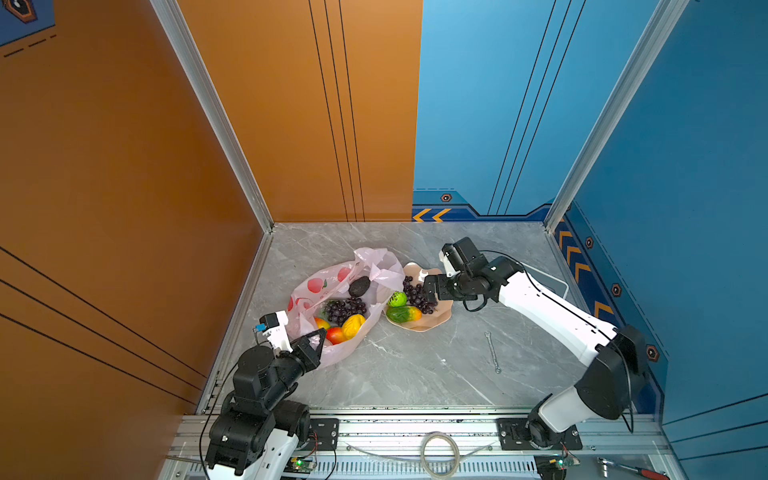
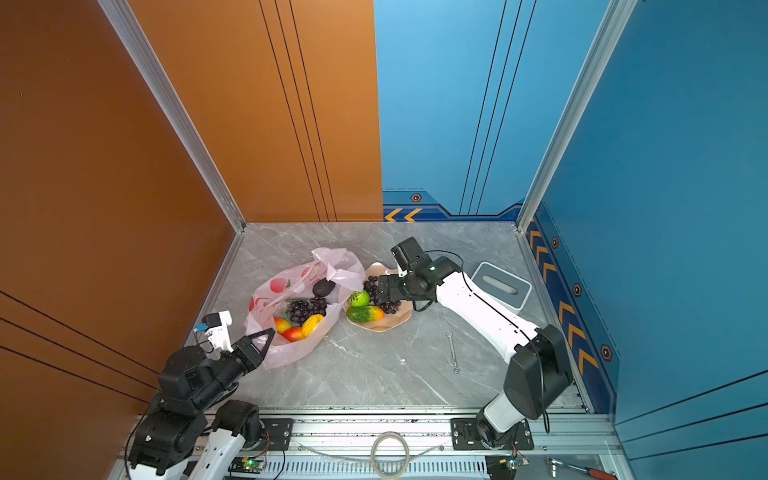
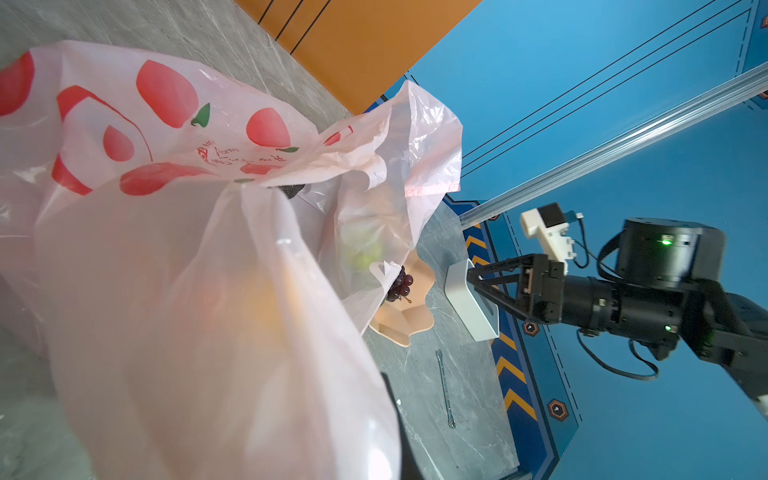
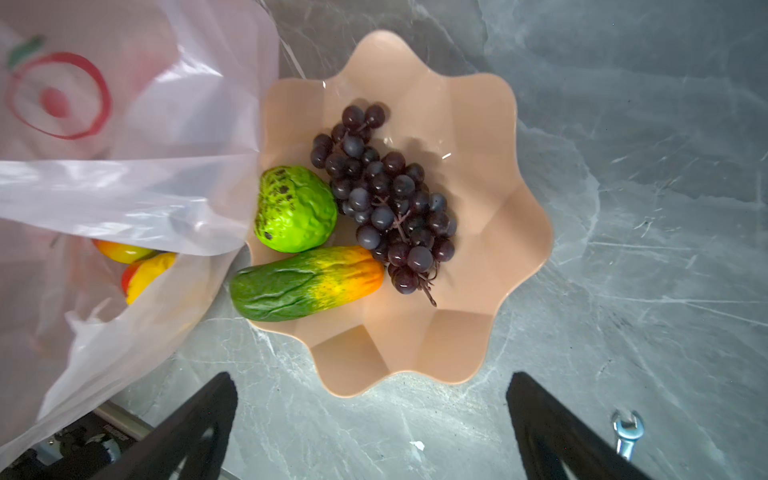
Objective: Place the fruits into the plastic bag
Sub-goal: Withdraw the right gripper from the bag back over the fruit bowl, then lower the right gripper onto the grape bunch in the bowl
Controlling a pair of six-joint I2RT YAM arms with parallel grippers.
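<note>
Work surface: a grey marble tabletop (image 1: 415, 374), enclosed by an orange wall panel (image 1: 124, 166) and blue wall panels (image 1: 498, 104). The plastic bag (image 1: 316, 286) lies near the middle of it with its mouth open upward. Inside the bag, in both top views: a black avocado (image 1: 359, 286) at the far end of the mouth, a grape bunch (image 1: 345, 311), a yellow lemon (image 1: 353, 325) and two red-yellow fruits (image 1: 336, 335). Judged status: five of eight fruits loaded, three outstanding. The outstanding items lie in the peach bowl (image 1: 438, 320), which touches the bag on its right-arm side: a bumpy green ball (image 4: 295, 210), a second grape bunch (image 4: 386, 203) and a green-orange oblong (image 4: 305, 282). The left gripper (image 1: 321, 332) is closed on the near rim of the bag and holds the mouth up. The right gripper (image 4: 370, 378) hovers over the bowl, jaws fully apart and empty. Beyond the bowl from the bag lie a wrench (image 1: 492, 351) and a grey box (image 2: 500, 286)
</note>
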